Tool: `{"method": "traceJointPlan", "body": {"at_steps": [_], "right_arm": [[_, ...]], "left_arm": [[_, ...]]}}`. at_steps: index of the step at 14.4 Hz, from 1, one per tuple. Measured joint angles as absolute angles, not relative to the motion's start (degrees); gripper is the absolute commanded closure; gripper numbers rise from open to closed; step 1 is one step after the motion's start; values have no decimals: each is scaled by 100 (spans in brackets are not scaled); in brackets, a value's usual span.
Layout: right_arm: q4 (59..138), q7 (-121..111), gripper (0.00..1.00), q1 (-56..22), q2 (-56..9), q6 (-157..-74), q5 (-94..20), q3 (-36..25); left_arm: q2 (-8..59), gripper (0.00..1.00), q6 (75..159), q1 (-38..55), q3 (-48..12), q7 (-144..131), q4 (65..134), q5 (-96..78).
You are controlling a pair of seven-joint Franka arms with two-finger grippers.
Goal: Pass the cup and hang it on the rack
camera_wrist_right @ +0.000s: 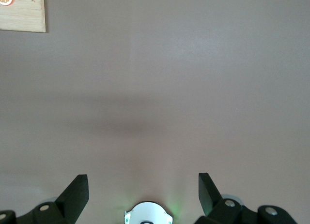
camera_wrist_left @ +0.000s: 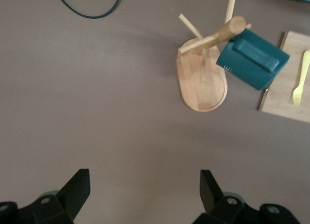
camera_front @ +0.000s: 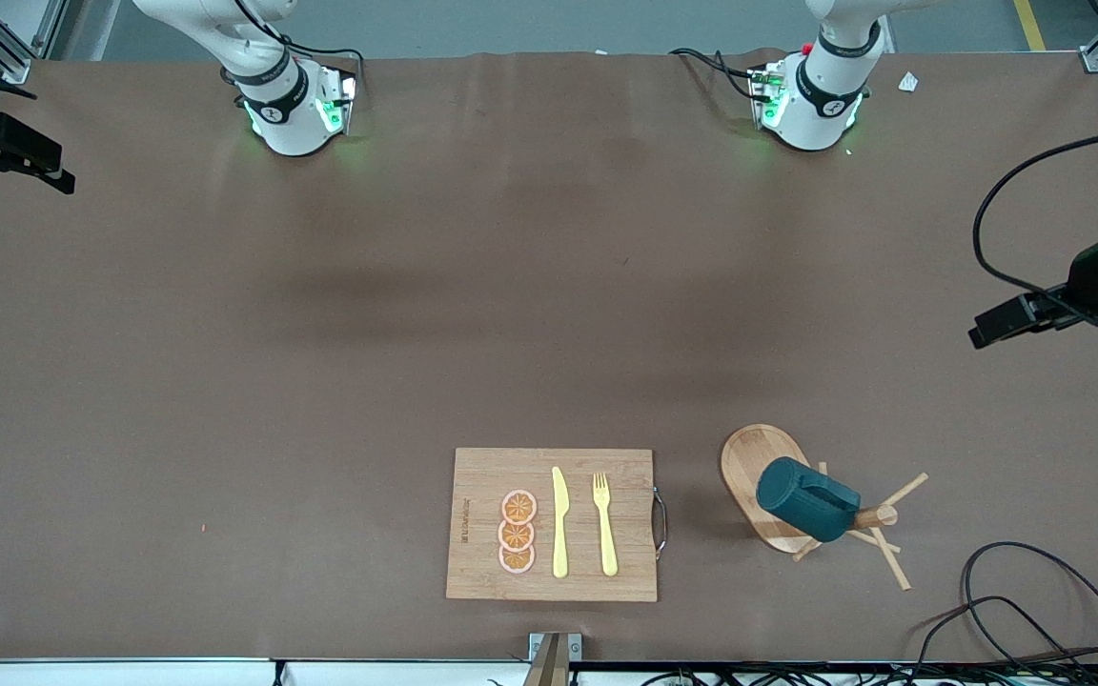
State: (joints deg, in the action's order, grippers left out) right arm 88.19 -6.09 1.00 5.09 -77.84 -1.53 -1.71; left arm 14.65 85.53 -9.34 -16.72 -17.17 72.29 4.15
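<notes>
brown paper covered the desk (camera_front: 320,381). near the desk's edge closest to the front camera lay a wooden cutting board (camera_front: 482,562). on it were three orange slices (camera_front: 517,533) in a row, a yellow knife (camera_front: 559,523) and a yellow fork (camera_front: 604,523), side by side.

beside the board, toward the left arm's end of the desk, stood the rack (camera_front: 761,464) on its flat oval base. the cup (camera_front: 806,498) hung on one of the rack's pegs, tilted, with its handle showing on its side. it was dark teal. a few thin pegs stuck out past it. a black cable (camera_front: 1035,591) curled in the desk's corner near the rack.

farther up, the left gripper (camera_wrist_left: 145,190) hung over bare desk near the edge at the left arm's end, with its fingers spread wide apart and nothing between them. the right gripper (camera_wrist_right: 144,190) hung over bare desk too, fingers wide apart and holding nothing. the right arm waited while the left arm moved.

at the farthest edge stood the two white arm bases with green lights.
</notes>
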Motion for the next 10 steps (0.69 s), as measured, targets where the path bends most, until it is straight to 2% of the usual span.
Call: {"method": "traceJointPlan", "body": {"at_steps": [3,7,10], "right_arm": [[8818,-611,0,100,508,-7784,-153,-172],[8818,-612,0,100,509,-7784,-153,-172],[8818,-613,0,100,509,-7784,-153,-172]], "left_arm": [[710,0,8457,-722,-1374,-1532,7912,437],[-465,0,8530,-707,-1327,-1376,9241,190],[-994,0,8578,-657,-1330,-1253,9853,121]]}}
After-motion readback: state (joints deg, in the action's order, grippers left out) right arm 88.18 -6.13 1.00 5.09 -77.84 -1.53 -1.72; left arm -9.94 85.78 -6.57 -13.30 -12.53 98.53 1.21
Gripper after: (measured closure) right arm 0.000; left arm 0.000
